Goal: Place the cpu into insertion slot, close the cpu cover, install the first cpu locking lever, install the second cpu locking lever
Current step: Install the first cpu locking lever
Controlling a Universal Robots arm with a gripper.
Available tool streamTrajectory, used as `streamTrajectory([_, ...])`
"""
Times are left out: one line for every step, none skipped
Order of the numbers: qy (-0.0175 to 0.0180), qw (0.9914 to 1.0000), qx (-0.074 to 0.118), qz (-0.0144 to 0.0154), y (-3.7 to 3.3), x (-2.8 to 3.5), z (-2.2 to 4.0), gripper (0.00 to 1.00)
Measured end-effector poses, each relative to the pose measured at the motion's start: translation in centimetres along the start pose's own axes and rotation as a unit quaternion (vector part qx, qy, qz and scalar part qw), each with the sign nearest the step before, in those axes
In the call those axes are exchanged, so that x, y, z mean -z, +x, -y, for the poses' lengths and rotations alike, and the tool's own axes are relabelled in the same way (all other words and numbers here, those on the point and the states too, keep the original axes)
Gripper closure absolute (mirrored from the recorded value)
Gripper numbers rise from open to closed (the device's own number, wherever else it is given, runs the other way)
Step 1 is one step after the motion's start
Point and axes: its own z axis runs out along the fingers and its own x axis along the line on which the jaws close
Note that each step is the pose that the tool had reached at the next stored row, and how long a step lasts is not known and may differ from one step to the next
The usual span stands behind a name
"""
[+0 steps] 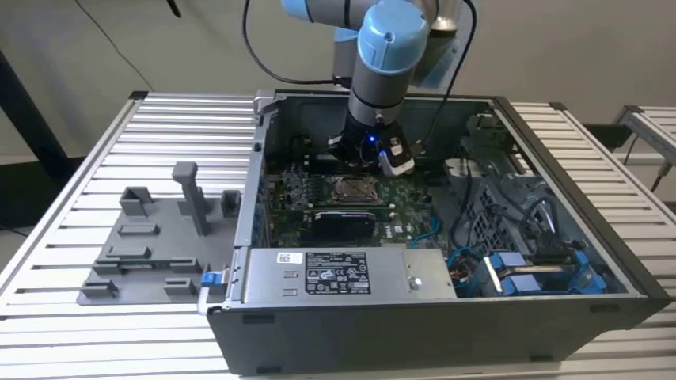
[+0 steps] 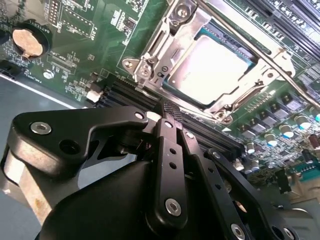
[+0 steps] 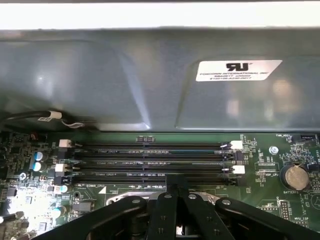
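The cpu [image 2: 212, 65], a flat silver square, lies in the insertion slot [image 1: 351, 188] on the green motherboard. The cpu cover [image 2: 167, 35], a silver frame with a square window, is folded down over the chip's edges. A thin locking lever [image 2: 260, 55] runs along one side of the cover; whether it is latched cannot be told. My gripper [image 2: 170, 107] hangs just beside the socket, over the memory slots, with its black fingers together and nothing between them. In the exterior view the gripper [image 1: 370, 162] sits just behind the socket, toward the case's back wall.
Long black memory slots [image 3: 150, 155] run below the fingertips, with the grey case wall [image 3: 150, 85] close behind. A coin battery [image 3: 292, 175] sits on the board. A power supply [image 1: 338, 273], a black block [image 1: 343, 222] and blue cables [image 1: 528, 273] crowd the case. A grey fixture [image 1: 158, 237] stands on the table.
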Motion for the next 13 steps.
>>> streamTrajectory([-0.0002,1.0,0.0,-0.0001,-0.05,-0.01,0.01,0.89])
streamTrajectory([-0.0004,1.0,0.0,-0.0001,-0.09,-0.02,0.01,0.89])
streamTrajectory([-0.0006,1.0,0.0,-0.0001,-0.11,-0.03,0.01,0.89])
streamTrajectory([-0.0007,1.0,0.0,0.0,-0.11,-0.04,0.02,0.89])
streamTrajectory([-0.0008,1.0,0.0,0.0,-0.11,-0.04,0.03,0.89])
streamTrajectory([-0.0008,1.0,0.0,-0.0001,-0.12,-0.04,0.04,0.89])
streamTrajectory([-0.0008,1.0,0.0,-0.0001,-0.12,-0.04,0.05,0.89])
streamTrajectory([-0.0007,1.0,0.0,-0.0001,-0.12,-0.04,0.05,0.89])
streamTrajectory([-0.0007,1.0,0.0,-0.0001,-0.12,-0.04,0.06,0.89])
streamTrajectory([-0.0007,1.0,0.0,-0.0001,-0.12,-0.05,0.07,0.89])
streamTrajectory([-0.0007,1.0,0.0,-0.0001,-0.12,-0.05,0.08,0.89])
streamTrajectory([-0.0007,1.0,0.0,-0.0002,-0.12,-0.05,0.09,0.89])
streamTrajectory([-0.0007,1.0,0.0,-0.0002,-0.12,-0.05,0.1,0.89])
